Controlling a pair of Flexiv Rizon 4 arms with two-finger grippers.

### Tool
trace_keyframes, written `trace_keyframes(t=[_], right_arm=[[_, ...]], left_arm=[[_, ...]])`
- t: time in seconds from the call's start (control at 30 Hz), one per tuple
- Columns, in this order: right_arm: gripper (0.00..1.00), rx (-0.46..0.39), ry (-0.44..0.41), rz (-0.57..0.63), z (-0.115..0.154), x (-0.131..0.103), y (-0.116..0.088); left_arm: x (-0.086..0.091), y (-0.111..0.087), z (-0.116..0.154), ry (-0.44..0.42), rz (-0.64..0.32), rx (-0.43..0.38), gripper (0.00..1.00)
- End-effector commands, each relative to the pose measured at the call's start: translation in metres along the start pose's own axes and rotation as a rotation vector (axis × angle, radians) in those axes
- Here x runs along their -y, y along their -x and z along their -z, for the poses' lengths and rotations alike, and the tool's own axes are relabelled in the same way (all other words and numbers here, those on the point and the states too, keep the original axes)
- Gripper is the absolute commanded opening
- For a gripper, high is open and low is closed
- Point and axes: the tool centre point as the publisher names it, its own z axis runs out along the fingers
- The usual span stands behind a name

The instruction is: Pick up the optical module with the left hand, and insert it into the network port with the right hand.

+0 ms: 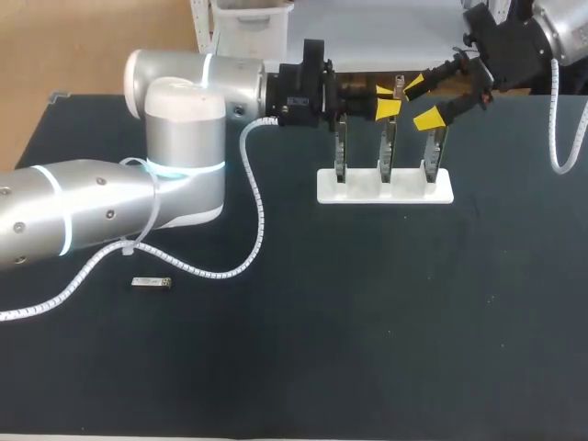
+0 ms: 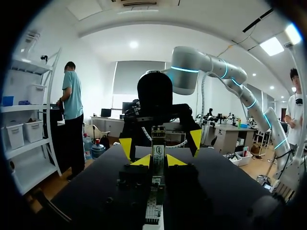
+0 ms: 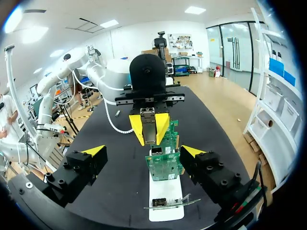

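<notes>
In the head view, the left arm stretches across the dark table to a white stand that holds three upright circuit boards. The left gripper sits just above the middle board. The right gripper comes in from the far right corner and faces it closely, with its fingers spread. A loose module lies on the table near the left arm, well apart from the stand.

In the left wrist view, the left gripper is clamped on the optical module, which stands upright between its yellow tips.

In the right wrist view, the right gripper is spread wide and grips nothing. The green middle board stands between its fingers, untouched. Just ahead, the left gripper holds the optical module above that board.
</notes>
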Motion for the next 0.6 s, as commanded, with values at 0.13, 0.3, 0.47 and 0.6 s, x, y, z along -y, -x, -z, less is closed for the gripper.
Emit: trace_keyframes(t=[0.13,0.3,0.47,0.6], right_arm=[[1.00,0.000,-0.007,0.001,0.0001,-0.0028,-0.0001],[1.00,0.000,-0.007,0.001,0.0001,-0.0028,-0.0001],[1.00,0.000,-0.007,0.001,0.0001,-0.0028,-0.0001],[1.00,0.000,-0.007,0.001,0.0001,-0.0028,-0.0001]], left_arm=[[-0.0019,-0.0006,-0.0005,-0.006,-0.003,0.000,0.00],[-0.0019,-0.0004,0.0006,0.000,-0.003,0.000,0.00],[-0.0021,-0.0005,0.0009,0.001,-0.002,0.000,0.00],[-0.0021,-0.0005,0.0009,0.001,-0.002,0.000,0.00]])
